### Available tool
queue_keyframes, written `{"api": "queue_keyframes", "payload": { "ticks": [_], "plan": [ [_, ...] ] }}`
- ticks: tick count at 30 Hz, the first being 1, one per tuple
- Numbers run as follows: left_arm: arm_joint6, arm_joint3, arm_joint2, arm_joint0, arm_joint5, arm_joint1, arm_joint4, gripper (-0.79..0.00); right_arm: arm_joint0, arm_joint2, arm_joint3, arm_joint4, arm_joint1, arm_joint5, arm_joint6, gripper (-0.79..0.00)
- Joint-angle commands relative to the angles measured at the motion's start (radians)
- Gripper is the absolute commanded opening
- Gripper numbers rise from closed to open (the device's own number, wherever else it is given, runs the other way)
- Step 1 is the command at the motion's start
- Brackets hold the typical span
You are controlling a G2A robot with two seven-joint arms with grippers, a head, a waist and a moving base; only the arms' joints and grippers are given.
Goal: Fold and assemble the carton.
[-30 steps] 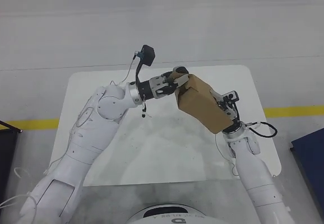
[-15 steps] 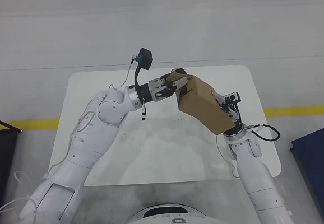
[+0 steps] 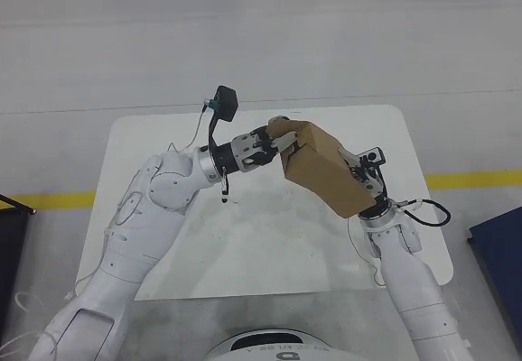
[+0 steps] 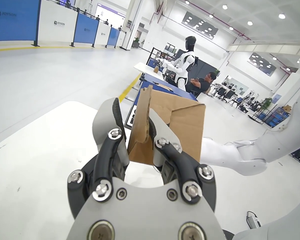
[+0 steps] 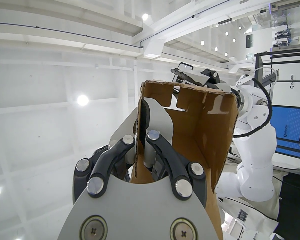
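half done, at a guess: squared the carton (image 3: pixel 324 167) into a tube, yet to close the ends. holding it tilted above the worktop (image 3: pixel 153 153), nothing inside. pinching a side wall at the open end with the right claw (image 5: pixel 140 116); straddling an end flap with the left claw (image 4: pixel 133 116), narrow, one pad just off the card.

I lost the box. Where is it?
Top view: the carton hangs over the table, far half, right pincer clamping one end, left pincer around a flap at the other.
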Motion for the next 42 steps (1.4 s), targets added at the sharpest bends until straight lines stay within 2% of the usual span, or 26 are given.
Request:
{"api": "queue_keyframes", "payload": {
  "ticks": [1, 7, 14, 23, 29, 34, 37, 42],
  "plan": [
    [0.005, -0.011, -0.002, 0.003, 0.004, 0.002, 0.021, -0.419, -0.001, 0.000, -0.001, -0.002, 0.000, 0.002, -0.002, -0.785],
    [0.030, -0.067, -0.034, 0.027, 0.042, 0.012, 0.139, -0.422, 0.002, -0.001, 0.007, -0.008, 0.000, 0.007, -0.015, -0.785],
    [0.051, -0.140, -0.086, 0.078, 0.043, 0.027, 0.175, -0.422, 0.014, -0.012, 0.022, -0.030, 0.000, 0.015, -0.036, -0.785],
    [0.048, -0.184, -0.107, 0.106, 0.042, 0.038, 0.202, -0.419, 0.030, -0.037, 0.033, -0.056, -0.002, 0.021, -0.049, -0.785],
    [0.071, -0.185, -0.125, 0.106, 0.039, 0.043, 0.141, -0.422, 0.037, -0.051, 0.030, -0.069, -0.003, 0.021, -0.049, -0.785],
    [0.091, -0.175, -0.141, 0.094, 0.020, 0.045, 0.023, -0.496, 0.037, -0.055, 0.026, -0.080, -0.003, 0.016, -0.052, -0.785],
    [0.081, -0.170, -0.145, 0.084, 0.028, 0.047, 0.012, -0.526, 0.036, -0.058, 0.023, -0.084, -0.003, 0.014, -0.054, -0.785],
    [0.050, -0.149, -0.114, 0.056, 0.057, 0.045, 0.021, -0.511, 0.033, -0.060, 0.015, -0.090, -0.003, 0.013, -0.053, -0.785]
  ]
}}
